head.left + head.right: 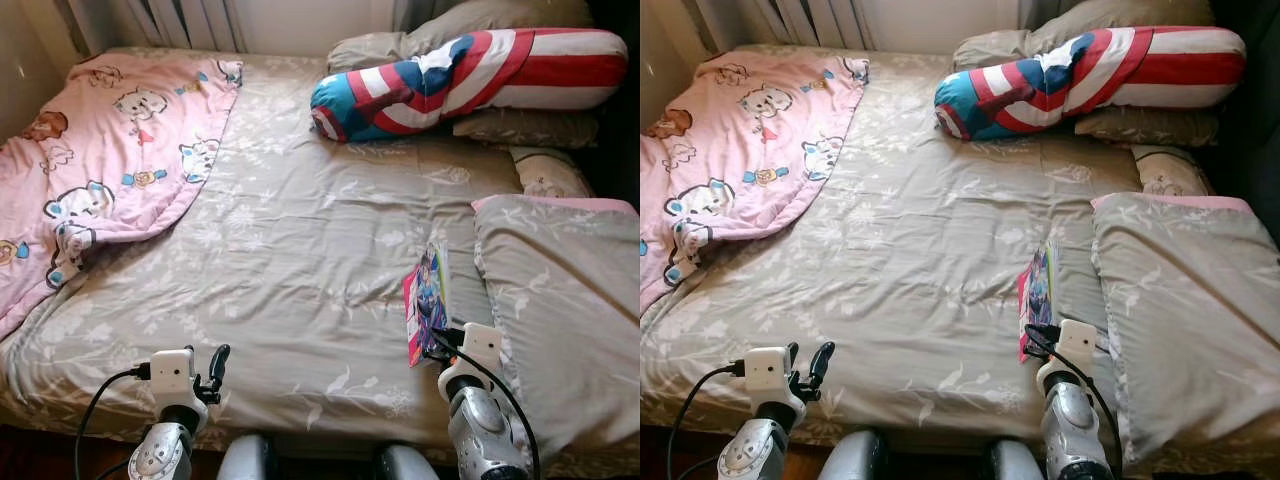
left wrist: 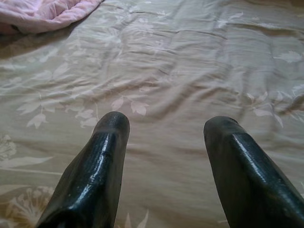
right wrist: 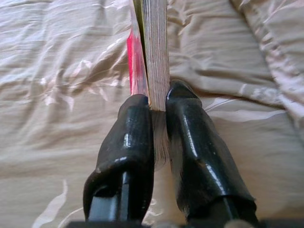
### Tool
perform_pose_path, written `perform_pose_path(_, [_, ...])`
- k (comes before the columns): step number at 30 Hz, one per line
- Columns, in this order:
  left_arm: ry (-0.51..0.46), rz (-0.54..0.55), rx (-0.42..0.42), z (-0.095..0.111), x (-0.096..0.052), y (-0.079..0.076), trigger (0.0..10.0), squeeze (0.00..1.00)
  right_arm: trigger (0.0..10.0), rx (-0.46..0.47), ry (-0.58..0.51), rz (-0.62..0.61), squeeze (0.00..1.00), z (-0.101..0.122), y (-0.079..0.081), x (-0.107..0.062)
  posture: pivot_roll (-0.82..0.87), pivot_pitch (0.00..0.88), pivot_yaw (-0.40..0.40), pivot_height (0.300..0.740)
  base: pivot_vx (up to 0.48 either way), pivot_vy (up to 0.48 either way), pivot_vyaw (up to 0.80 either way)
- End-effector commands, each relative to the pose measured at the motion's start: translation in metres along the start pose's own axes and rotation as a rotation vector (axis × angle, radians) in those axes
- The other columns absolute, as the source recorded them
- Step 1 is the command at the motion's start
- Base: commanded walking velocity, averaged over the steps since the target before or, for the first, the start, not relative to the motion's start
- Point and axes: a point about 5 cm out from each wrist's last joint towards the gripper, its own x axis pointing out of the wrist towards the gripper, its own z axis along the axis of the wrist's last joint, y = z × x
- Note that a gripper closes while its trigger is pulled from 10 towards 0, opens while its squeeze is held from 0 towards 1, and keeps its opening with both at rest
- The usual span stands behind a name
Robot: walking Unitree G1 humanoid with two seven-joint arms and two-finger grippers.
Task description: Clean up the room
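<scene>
- Right gripper (image 3: 159,102) pinches the near end of a comic book (image 1: 427,300), held on edge near the bed's (image 1: 300,250) front edge, just beside the folded grey quilt (image 1: 565,300).
- Step in hand: picking the book up; next it likely needs lifting clear without slipping.
- Left gripper (image 2: 164,126) hovers spread wide, empty, over the sheet.
- Right wrist view reveals the page block between the fingers; the head views show the cover.

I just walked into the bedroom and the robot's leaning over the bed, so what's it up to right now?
It is tidying the bed. The right tool is shut on the near end of a book with a pink cover, held on its edge over the grey floral bedsheet, beside a folded grey quilt. The left tool hovers open over bare sheet. A pink cartoon blanket lies rumpled on the bed's left side, and a red, white and blue bolster sits at the head.
</scene>
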Motion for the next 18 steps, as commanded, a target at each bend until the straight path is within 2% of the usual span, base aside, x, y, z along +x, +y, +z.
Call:
perform_pose_path(1, [0.029,-0.007,0.019,-0.003,-0.003,0.002,10.0,0.0,10.0,-0.007,-0.003,0.026,0.0,0.01,-0.001,0.006,0.02,0.2,0.012,0.663,0.0,0.0,0.0])
perform_pose_path(6, [0.03,-0.007,0.024,-0.002,-0.004,0.005,10.0,0.0,10.0,-0.013,0.0,0.089,0.0,0.022,0.0,0.012,0.03,0.206,0.018,0.663,0.0,0.0,0.0])
perform_pose_path(10, [0.032,-0.008,0.028,-0.002,-0.005,0.006,10.0,0.0,10.0,-0.003,0.03,0.13,0.0,0.02,-0.003,0.012,0.03,0.21,0.024,0.663,0.0,0.0,0.0])
perform_pose_path(16, [0.039,-0.015,0.035,-0.002,-0.006,0.008,10.0,0.0,10.0,-0.005,0.076,0.08,0.0,0.009,-0.015,0.009,0.03,0.217,0.035,0.663,0.0,0.0,0.0])
perform_pose_path(18, [0.042,-0.02,0.037,-0.002,-0.007,0.008,10.0,0.0,10.0,0.006,0.122,0.036,0.0,-0.002,-0.022,0.005,0.05,0.222,0.041,0.663,0.0,0.0,0.0])
